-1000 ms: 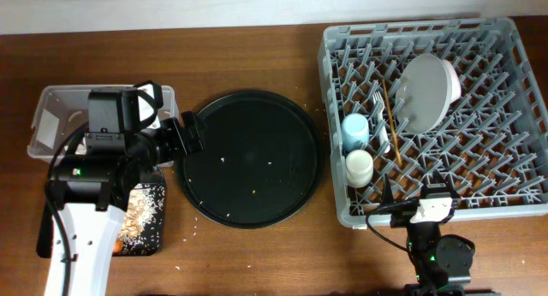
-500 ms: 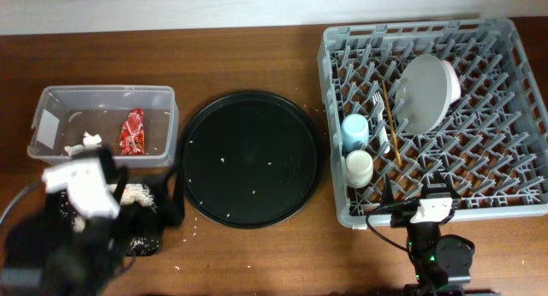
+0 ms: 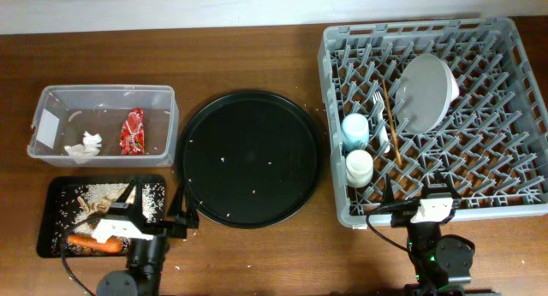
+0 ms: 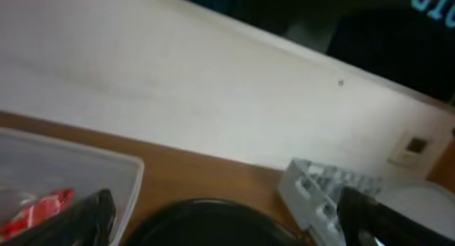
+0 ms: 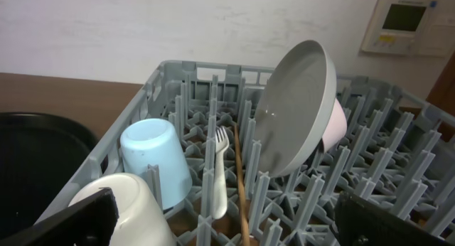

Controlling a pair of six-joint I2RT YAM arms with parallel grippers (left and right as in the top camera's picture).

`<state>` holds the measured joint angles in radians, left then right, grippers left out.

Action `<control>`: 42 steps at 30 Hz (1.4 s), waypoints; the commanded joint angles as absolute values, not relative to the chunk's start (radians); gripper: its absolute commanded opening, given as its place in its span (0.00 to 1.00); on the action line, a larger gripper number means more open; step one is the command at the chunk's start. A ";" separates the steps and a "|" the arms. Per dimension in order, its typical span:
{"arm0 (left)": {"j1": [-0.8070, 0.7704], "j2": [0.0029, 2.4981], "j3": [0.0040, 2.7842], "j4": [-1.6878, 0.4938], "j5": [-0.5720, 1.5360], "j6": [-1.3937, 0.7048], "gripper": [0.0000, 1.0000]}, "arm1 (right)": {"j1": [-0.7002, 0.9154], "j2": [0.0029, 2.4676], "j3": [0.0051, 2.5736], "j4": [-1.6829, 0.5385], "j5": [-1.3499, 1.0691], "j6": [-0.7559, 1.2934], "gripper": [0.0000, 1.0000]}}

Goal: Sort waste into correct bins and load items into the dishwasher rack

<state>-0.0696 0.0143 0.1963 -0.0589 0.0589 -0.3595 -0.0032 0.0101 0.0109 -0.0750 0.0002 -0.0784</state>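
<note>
Only the overhead camera takes in both bins at once. The clear plastic tub [image 3: 107, 90] at the left holds a crumpled white tissue [image 3: 84, 145] and a shiny red snack wrapper [image 3: 132, 131]. Near it, toward the table's front edge, the shallow black tray [image 3: 53, 202] holds beige rice-like scraps [image 3: 151, 193] and an orange carrot [image 3: 86, 241]. The large round black tray [image 3: 250, 157] lies between the bins and the grey dishwasher rack [image 3: 419, 27], with a few pale specks on it.

The right wrist camera shows the rack's load from the side, where the overhead view flattens it. The light blue cup [image 5: 153, 157] and the cream cup [image 5: 135, 203] sit just beside each other. The white plastic fork [image 5: 220, 175] stands tines up among the pegs, with the thin wooden stick [image 5: 238, 168] next to it. The pale round plate [image 5: 295, 118] leans on edge, and the small white bowl [image 5: 335, 125] is mostly hidden behind it. The right gripper [image 5: 226, 200] is spread wide at the rack's near wall, with nothing between its fingers.

The left wrist view is blurred. The left gripper [image 4: 226, 203] is likewise spread wide and empty. Past it only a corner of the tub, a scrap of the wrapper, an arc of the round tray and one rack corner show. The shallow tray and the carrot fall outside that frame. A few small brown lumps can be picked out among the scraps. Overhead, both arms are cut off by the bottom edge.
</note>
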 commanded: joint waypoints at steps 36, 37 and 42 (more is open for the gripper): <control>-0.050 0.005 0.010 -0.083 -0.008 0.015 0.99 | 0.000 0.004 0.006 -0.080 0.009 -0.071 0.99; -0.050 0.005 0.010 -0.083 -0.008 0.015 0.99 | 0.000 0.004 0.006 -0.080 0.009 -0.071 0.99; -0.050 0.006 0.010 -0.083 -0.008 0.015 0.99 | 0.000 0.004 0.006 -0.080 0.009 -0.071 0.99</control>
<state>-0.0456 0.0143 0.0204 -0.0856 0.0021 0.0288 -0.0032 0.0101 0.0109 -0.0750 0.0002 -0.0780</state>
